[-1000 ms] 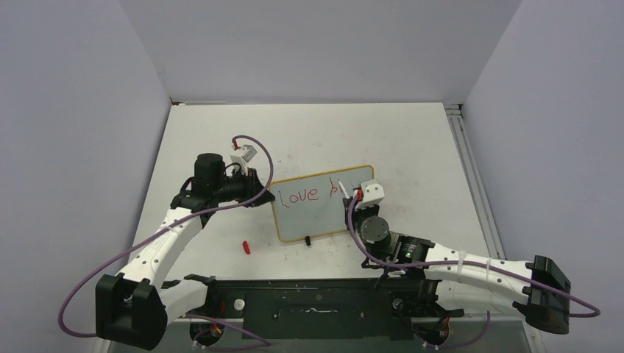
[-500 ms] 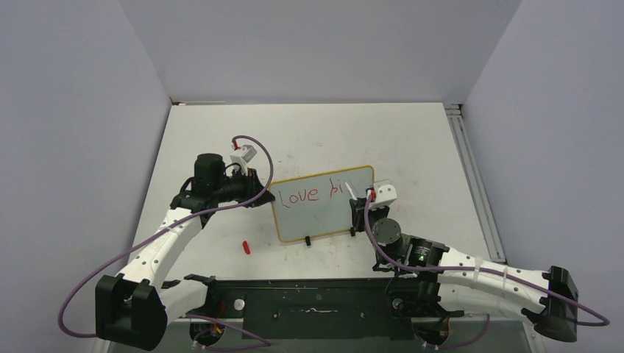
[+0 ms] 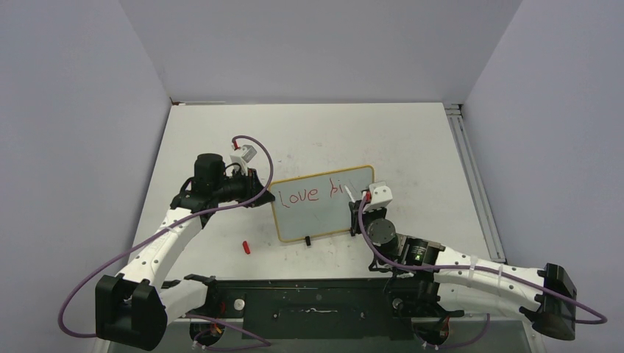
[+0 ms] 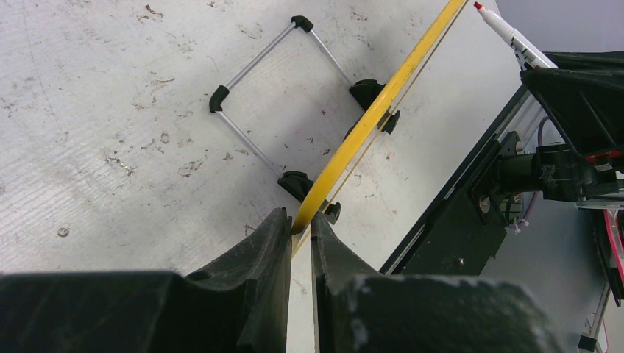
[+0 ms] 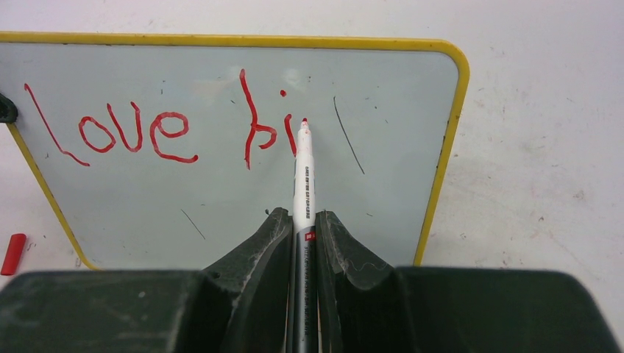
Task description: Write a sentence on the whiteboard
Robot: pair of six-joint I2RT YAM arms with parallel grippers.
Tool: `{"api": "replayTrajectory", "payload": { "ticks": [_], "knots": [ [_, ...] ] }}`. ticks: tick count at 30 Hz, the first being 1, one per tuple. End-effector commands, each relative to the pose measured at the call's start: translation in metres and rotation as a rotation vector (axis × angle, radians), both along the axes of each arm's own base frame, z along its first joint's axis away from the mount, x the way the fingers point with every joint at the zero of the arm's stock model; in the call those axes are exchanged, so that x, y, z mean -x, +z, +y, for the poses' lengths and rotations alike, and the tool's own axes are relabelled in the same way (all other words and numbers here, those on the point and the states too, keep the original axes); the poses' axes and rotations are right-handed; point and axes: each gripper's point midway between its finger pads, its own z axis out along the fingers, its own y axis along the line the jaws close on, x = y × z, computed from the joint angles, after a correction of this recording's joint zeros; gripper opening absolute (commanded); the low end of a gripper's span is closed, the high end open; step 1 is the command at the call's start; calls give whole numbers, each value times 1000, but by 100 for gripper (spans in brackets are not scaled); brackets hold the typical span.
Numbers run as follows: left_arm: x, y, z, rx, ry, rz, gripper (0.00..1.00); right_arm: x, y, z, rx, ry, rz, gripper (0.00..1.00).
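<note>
The whiteboard (image 3: 316, 217), glossy white with a thin yellow frame, stands tilted mid-table. The sentence (image 3: 302, 194) reads "love bi" in red; it also shows in the right wrist view (image 5: 140, 136). My left gripper (image 3: 266, 197) is shut on the board's left frame edge (image 4: 375, 110), the jaws pinching it (image 4: 300, 220). My right gripper (image 3: 358, 200) is shut on a white red-tipped marker (image 5: 303, 176), held (image 5: 302, 215) in front of the board (image 5: 221, 191). The marker tip sits by the "i" stroke. The marker also shows in the left wrist view (image 4: 508, 33).
A red marker cap (image 3: 247, 247) lies on the table in front of the board's left corner, also in the right wrist view (image 5: 13, 254). The board's wire stand with black feet (image 4: 250, 59) rests behind it. A black base rail (image 3: 316, 305) runs along the near edge.
The right arm swung right, then came slightly back left with the marker. The red "i" after the "b" is now in plain view. The left arm has not moved.
</note>
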Motion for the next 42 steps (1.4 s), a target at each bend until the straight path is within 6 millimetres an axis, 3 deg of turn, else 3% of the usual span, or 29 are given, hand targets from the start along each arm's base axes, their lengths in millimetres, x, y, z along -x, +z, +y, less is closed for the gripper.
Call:
{"api": "replayTrajectory", "payload": {
  "ticks": [1,15,31,42],
  "knots": [
    [-5,14,0,5,6,-49,10,-4,5,2,-28,-9,-15,5],
    [-4,14,0,6,4,-49,10,-7,-5,1,-12,-19,-2,5],
    [-4,17,-1,13,0,-54,10,3,-31,-9,-36,-31,74,5],
    [-4,17,-1,13,0,-54,10,1,-22,-6,-40,-27,52,5]
  ]
}}
